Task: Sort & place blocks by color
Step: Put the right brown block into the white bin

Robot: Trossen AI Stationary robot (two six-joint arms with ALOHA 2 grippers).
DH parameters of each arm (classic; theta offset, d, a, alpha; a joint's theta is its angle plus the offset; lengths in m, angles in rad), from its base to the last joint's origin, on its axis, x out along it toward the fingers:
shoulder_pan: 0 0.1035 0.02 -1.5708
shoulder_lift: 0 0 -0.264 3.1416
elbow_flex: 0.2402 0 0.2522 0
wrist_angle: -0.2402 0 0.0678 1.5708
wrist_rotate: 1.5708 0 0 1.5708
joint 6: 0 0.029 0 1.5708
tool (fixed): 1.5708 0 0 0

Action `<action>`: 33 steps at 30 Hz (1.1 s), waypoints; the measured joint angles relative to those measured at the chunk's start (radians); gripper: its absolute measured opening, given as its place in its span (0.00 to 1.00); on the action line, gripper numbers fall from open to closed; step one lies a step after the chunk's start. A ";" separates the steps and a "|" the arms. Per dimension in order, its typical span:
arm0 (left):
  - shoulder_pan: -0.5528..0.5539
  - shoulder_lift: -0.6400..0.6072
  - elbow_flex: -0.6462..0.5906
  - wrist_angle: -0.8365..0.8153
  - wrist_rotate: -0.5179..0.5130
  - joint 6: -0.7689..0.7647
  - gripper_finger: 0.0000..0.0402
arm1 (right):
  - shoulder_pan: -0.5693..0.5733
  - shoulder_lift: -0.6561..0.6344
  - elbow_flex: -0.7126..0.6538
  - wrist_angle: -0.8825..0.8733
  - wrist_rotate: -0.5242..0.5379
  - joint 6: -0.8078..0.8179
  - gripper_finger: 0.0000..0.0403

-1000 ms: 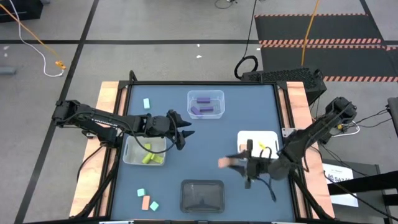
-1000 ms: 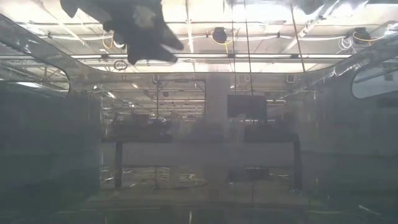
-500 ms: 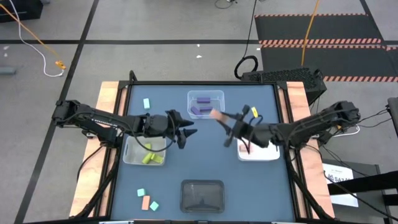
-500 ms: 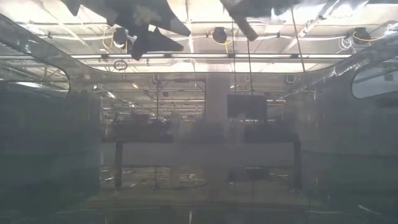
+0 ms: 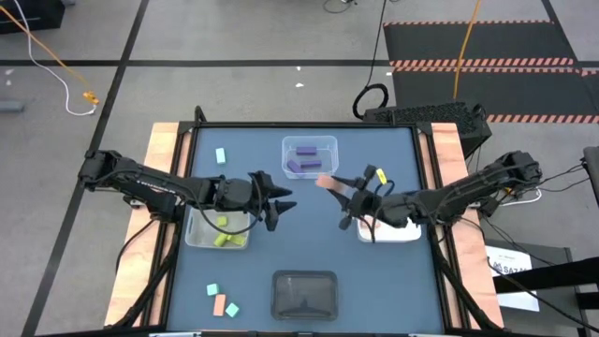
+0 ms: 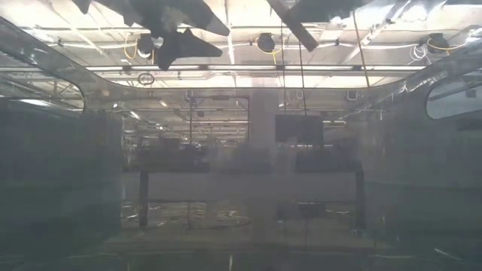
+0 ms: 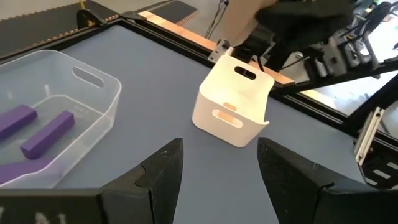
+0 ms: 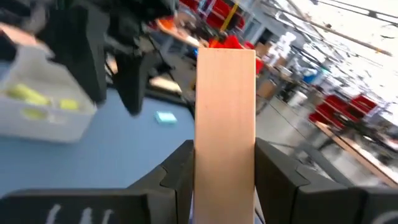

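Observation:
My right gripper (image 5: 339, 190) hangs over the table's middle, beside the white tray (image 5: 404, 232), shut on a salmon-orange bar block (image 5: 326, 183). That block fills the middle of the right wrist view (image 8: 225, 106). My left gripper (image 5: 283, 202) faces it from the left, open with nothing between its fingers (image 7: 217, 168), above the bare mat next to the translucent tray (image 5: 198, 234) of yellow-green blocks (image 5: 225, 239). Purple blocks (image 5: 304, 166) lie in the clear tray (image 5: 326, 142). A cyan block (image 5: 221, 155) lies far left. Two cyan blocks and a salmon one (image 5: 219, 305) lie near left. My right gripper pinches the salmon bar's two long sides (image 8: 205, 155) between its two fingers (image 8: 177, 171), at one end of the bar. The fingers run about level, pointing toward the table's left. The bar sticks out past the fingertips, lifted clear of the table.
A black tray (image 5: 281, 281) stands at the near edge, in the middle. The white tray (image 7: 214, 93) stands on the right, partly under my right arm. The two grippers face each other a short way apart above the mat's centre.
My right gripper has swung from the near right of the table toward the far edge and the centre, passing over the white tray. It has carried the salmon block along, still lifted clear. In the last half second it has slowed but is still moving.

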 joint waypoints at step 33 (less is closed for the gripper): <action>-0.028 0.000 0.000 -0.214 0.038 -0.196 0.52 | 0.266 -0.271 0.001 -1.203 -0.378 1.278 0.29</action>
